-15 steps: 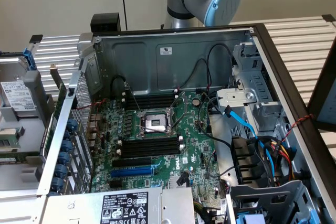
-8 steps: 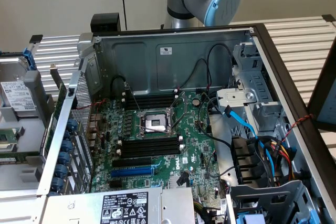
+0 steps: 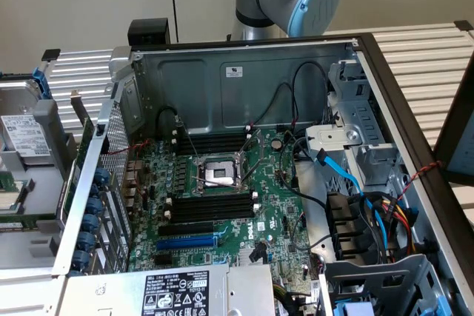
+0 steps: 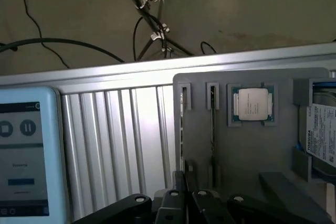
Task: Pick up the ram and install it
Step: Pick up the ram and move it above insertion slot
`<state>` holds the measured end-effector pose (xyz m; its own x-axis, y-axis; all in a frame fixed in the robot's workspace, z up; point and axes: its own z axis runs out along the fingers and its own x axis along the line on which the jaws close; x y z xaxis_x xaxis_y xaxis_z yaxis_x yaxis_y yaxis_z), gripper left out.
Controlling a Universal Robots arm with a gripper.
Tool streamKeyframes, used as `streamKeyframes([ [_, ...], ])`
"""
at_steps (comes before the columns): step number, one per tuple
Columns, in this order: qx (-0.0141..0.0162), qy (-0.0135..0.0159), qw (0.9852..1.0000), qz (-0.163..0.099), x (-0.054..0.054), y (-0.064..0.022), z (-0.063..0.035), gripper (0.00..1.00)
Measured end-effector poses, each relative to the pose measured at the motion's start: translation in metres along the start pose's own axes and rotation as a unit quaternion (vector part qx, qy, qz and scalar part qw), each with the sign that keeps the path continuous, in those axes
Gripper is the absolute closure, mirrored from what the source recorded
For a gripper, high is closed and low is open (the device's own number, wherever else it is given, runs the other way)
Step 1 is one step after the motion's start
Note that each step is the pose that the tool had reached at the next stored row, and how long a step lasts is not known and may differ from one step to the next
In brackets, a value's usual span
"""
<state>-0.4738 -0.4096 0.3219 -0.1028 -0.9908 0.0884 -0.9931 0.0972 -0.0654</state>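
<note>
In the wrist view a grey holder (image 4: 252, 150) has two narrow slots. A thin stick stands on edge in each; they look like the ram (image 4: 212, 129), but seen edge-on I cannot be sure. My gripper (image 4: 186, 182) hangs just above the holder, near the stick in the other slot (image 4: 182, 129). Its fingers stand close together, and I cannot see anything between them. In the exterior view the open computer case shows the motherboard (image 3: 222, 205), with long black slots (image 3: 211, 210) on either side of the processor socket (image 3: 220, 174). Nothing sits in those slots.
A processor chip (image 4: 252, 103) and a hard drive (image 4: 323, 135) also lie in the holder. A tablet screen (image 4: 23, 156) lies beside it on the ribbed metal table (image 4: 115, 145). In the case there are a blue slot (image 3: 185, 243), loose cables (image 3: 370, 205) and the drive cage (image 3: 363, 146).
</note>
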Motion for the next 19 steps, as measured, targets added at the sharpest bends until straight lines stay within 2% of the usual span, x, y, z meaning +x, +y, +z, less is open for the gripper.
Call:
streamKeyframes([
  [6, 0.0009, 0.0064, 1.0000, 0.000, 0.002, -0.0014, -0.0209, 0.88],
  [12, 0.0014, 0.0118, 0.9999, -0.001, 0.003, -0.0022, -0.0335, 0.88],
  [16, 0.0025, 0.0187, 0.9998, -0.001, 0.004, -0.0029, -0.0440, 0.88],
  [19, 0.0048, 0.0243, 0.9997, -0.001, 0.004, -0.0033, -0.0499, 0.88],
])
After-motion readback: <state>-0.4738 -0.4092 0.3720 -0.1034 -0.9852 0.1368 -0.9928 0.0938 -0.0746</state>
